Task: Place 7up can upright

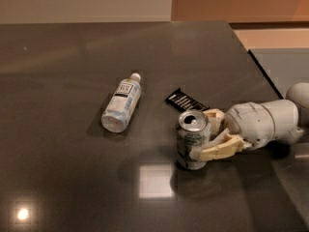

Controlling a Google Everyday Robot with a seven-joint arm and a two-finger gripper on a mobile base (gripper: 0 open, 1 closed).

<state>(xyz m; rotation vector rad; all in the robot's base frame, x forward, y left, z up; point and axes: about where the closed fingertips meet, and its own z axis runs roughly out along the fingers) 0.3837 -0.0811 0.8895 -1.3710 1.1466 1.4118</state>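
Gripper [204, 134] is releasing the 7up can [190, 141], which stands upright on the dark table [72, 57] (plastic bottle [120, 105] lying well apart). Placing looks nearly done, so next comes a straight retreat.

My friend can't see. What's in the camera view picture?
A robot's gripper is releasing the 7up can upright on a dark table, reaching in from the right. A clear plastic bottle lies sideways to its left, with a black packet behind it.
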